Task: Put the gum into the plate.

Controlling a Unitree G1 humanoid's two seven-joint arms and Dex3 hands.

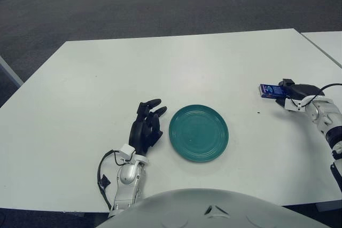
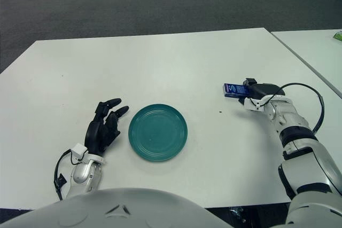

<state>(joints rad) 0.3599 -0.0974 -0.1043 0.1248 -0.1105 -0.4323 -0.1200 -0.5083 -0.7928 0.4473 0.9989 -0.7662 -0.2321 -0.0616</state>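
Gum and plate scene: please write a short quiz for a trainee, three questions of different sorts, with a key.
1. True or false: the gum already lies in the plate.
2. Which hand is at the gum? A) left hand B) right hand C) neither
3. Fill in: the left hand shows just to the ____ of the plate.

Key:
1. False. The gum is far to the right of the plate, which has nothing in it.
2. B. The right hand is at the gum's right end; whether it grips the gum cannot be told.
3. Left, with its fingers relaxed and holding nothing.
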